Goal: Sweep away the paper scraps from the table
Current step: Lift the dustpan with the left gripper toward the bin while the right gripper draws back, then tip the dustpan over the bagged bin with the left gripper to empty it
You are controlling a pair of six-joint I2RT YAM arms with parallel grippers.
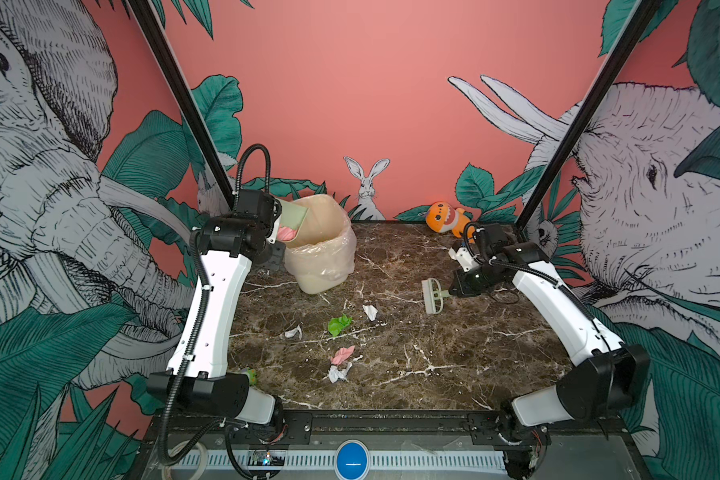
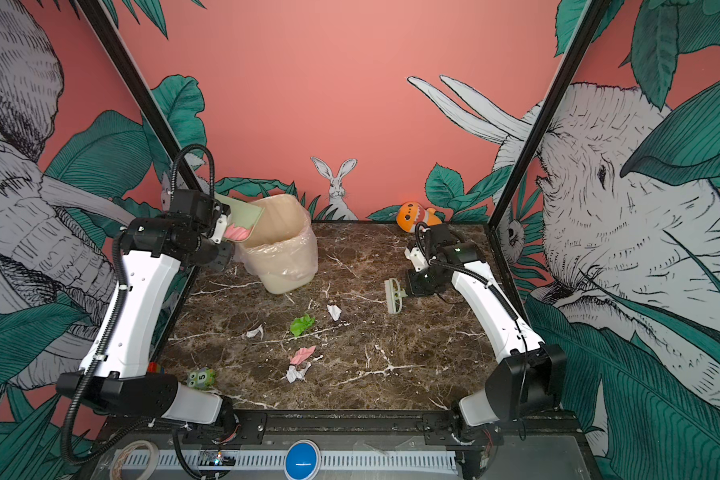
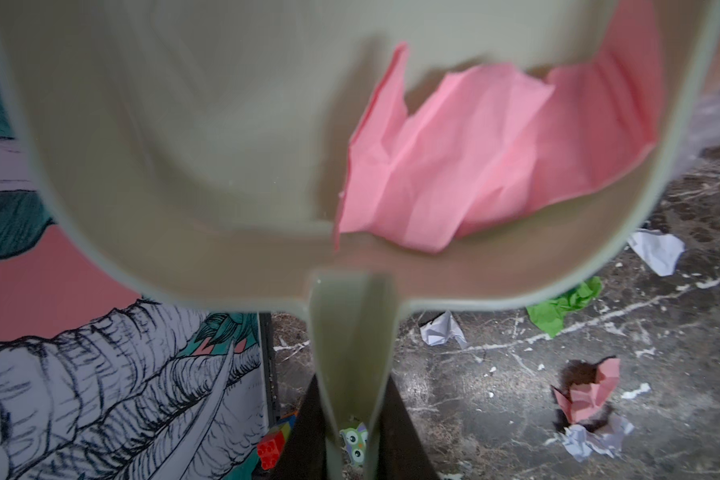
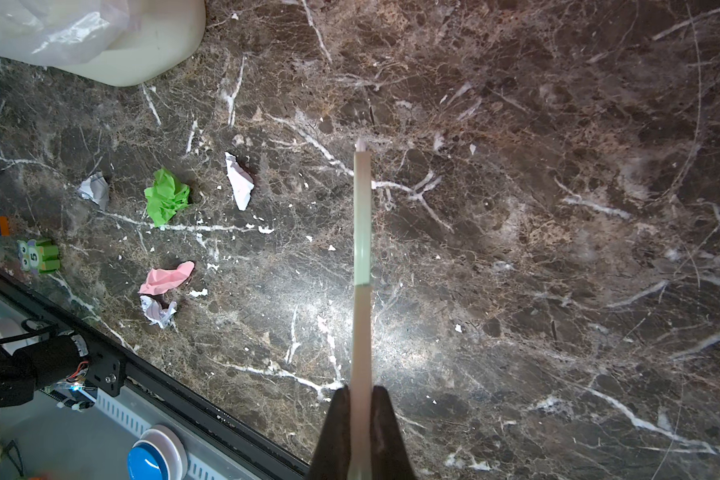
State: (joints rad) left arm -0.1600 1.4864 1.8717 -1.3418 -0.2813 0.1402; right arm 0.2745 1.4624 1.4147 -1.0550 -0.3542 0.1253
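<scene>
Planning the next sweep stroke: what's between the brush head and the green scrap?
One white scrap sits between the brush and the green scrap; the rest of that stretch is bare table. Clear in both top views and the right wrist view.

Both top views are bright and even, with soft light from above. The worktop [image 1: 454, 353] looks sharp there. The black poles [image 1: 171, 95] lean inward and the walls [image 1: 38, 166] stretch out, so the picture bends near its sides.

In the left wrist view the dustpan [image 3: 184, 166] is very close and blurry, with soft shade along its near part. The pink paper [image 3: 454, 166] in it is a bit blurry too. The worktop behind is sharper.

In the right wrist view a big white shine sits on the worktop beside the brush [image 4: 361, 232]. The brush is fuzzy. The scraps [image 4: 166, 195] are sharp, each with a small dark shadow beside it.
</scene>
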